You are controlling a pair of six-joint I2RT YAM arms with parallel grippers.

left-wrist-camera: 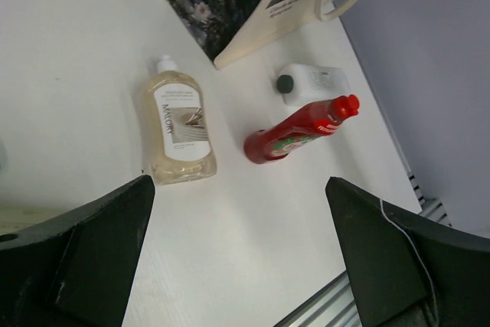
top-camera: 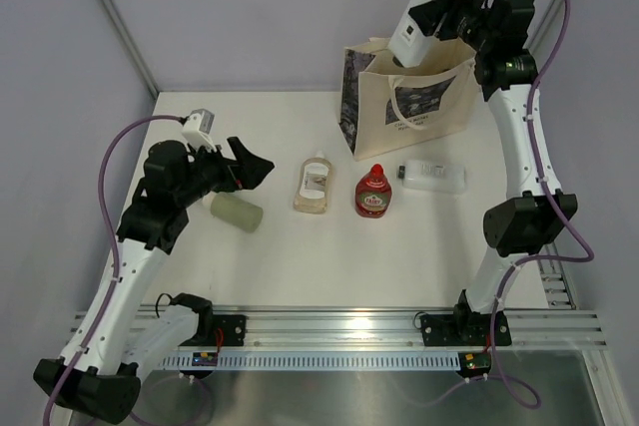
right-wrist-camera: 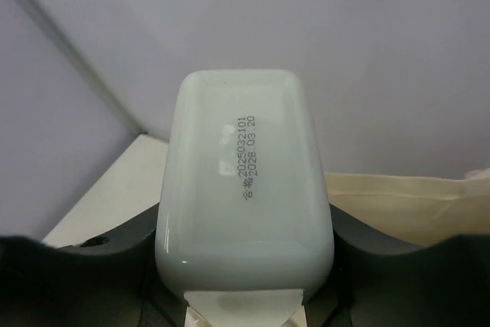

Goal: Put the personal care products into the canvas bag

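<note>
Bottle white, rounded-rectangular base, printed date code, in right claw

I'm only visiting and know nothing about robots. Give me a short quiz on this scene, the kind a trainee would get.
1. True or false: the right end effector holds a white bottle above the canvas bag.
2. How many bottles can be seen lying on the table?
3. Which lies nearest the left end effector: A) red bottle, B) pale-green bottle, C) clear bottle?
Key: 1 true; 2 four; 3 B.
</note>
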